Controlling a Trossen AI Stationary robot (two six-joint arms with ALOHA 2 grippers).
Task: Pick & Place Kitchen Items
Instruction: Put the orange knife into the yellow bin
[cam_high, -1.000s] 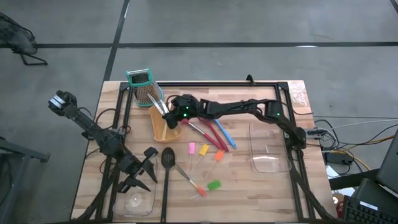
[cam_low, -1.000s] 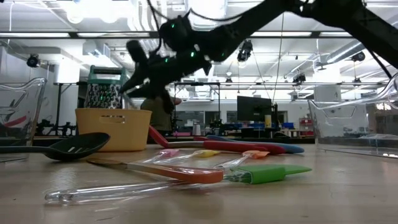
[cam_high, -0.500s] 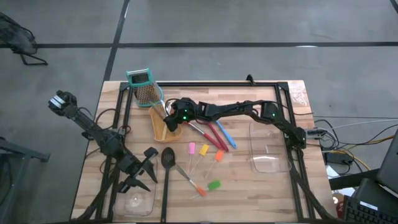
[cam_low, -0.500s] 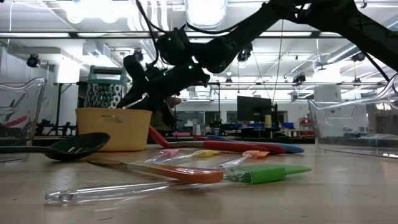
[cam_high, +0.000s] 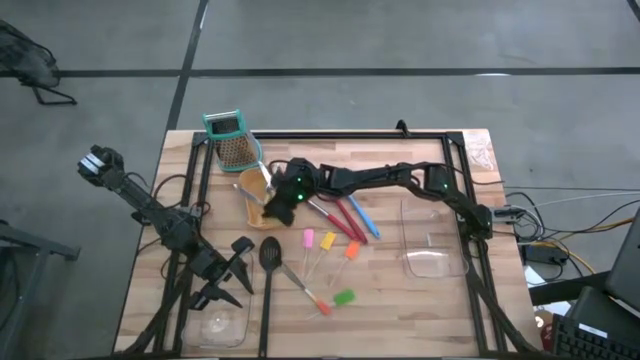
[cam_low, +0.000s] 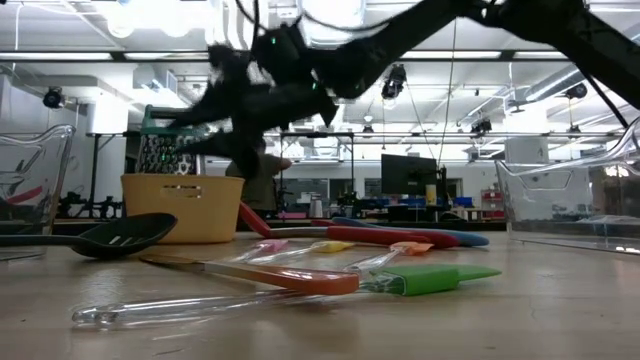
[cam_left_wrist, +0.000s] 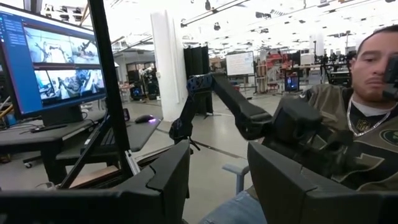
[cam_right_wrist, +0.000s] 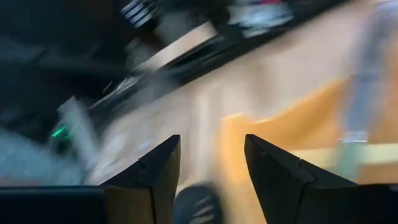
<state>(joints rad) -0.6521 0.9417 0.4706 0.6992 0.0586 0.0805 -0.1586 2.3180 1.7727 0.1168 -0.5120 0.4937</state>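
Note:
My right gripper (cam_high: 259, 209) (cam_right_wrist: 208, 147) hangs open over the yellow tray (cam_high: 249, 186) (cam_low: 184, 210), nothing between its fingers. A pale thin tool (cam_high: 263, 181) lies in that tray. On the table to the tray's right lie two red spoons (cam_high: 338, 216) and a blue spoon (cam_high: 362, 218). Nearer lie a black slotted spoon (cam_high: 271, 254) and small clear-handled tools tipped pink (cam_high: 308, 238), yellow (cam_high: 328, 241), orange (cam_high: 352, 250) and green (cam_high: 344, 297). My left gripper (cam_high: 243, 270) (cam_left_wrist: 217, 163) waits open at the near left, raised off the table.
A teal-topped metal grater (cam_high: 231, 141) stands just beyond the yellow tray. A clear tray (cam_high: 432, 243) sits at the right and another clear tray (cam_high: 219, 326) at the near left corner. A person sits close by at the right in the left wrist view.
My right gripper has swung a little toward the table's near edge over the yellow tray, rolling its wrist as it went, and its fingers have opened partway. The pale tool that it held above the tray now lies in the tray.

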